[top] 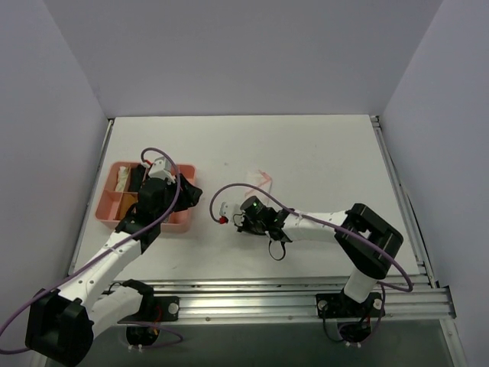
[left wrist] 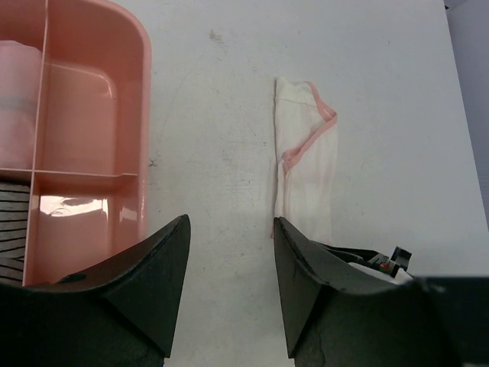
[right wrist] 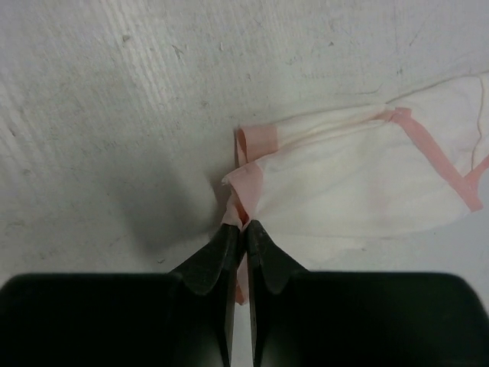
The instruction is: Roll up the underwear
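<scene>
The underwear [right wrist: 359,183] is a thin white garment with pink trim, lying flat and folded into a narrow strip on the pale table. My right gripper [right wrist: 244,227] is shut on its bunched pink edge, which is pinched and lifted slightly between the fingertips. From the top view, the underwear [top: 260,180] sits mid-table with the right gripper [top: 244,205] at its near end. My left gripper [left wrist: 231,229] is open with nothing between its fingers, hovering over bare table beside the underwear [left wrist: 306,168]. In the top view the left gripper [top: 191,193] is at the tray's right edge.
A pink divided tray [top: 177,222] stands at the left, with rolled garments [top: 126,180] in its far compartments. The tray's rim [left wrist: 144,115] lies just left of the left gripper. Grey walls enclose the table on three sides.
</scene>
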`<state>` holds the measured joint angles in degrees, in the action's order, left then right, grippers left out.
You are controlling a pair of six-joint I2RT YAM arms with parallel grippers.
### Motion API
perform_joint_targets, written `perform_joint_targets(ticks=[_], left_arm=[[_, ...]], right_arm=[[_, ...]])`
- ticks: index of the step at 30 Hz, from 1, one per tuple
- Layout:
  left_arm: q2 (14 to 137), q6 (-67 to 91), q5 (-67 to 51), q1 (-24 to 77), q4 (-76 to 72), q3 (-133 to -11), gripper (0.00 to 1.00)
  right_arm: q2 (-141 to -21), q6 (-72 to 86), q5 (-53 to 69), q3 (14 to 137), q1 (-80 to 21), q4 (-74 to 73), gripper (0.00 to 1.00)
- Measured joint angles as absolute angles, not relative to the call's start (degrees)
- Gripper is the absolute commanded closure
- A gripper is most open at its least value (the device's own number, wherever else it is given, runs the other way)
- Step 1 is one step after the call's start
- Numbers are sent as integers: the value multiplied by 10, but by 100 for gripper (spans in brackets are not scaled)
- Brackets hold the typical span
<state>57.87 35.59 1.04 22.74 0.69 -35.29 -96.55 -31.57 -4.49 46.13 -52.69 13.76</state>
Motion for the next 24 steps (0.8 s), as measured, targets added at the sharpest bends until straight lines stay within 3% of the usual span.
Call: perform_joint_targets(ticks=[11, 19, 24], left_arm=[[614, 345, -115, 212, -21, -345, 44], [638, 337, -162, 211, -32, -343, 44], [638, 320, -179, 210, -68, -324, 44]], right_arm=[[-971, -255, 136, 554, -456, 77, 96], [-1100, -184, 195, 688, -423, -17, 98], [-1114, -146, 265, 709, -394, -35, 100]])
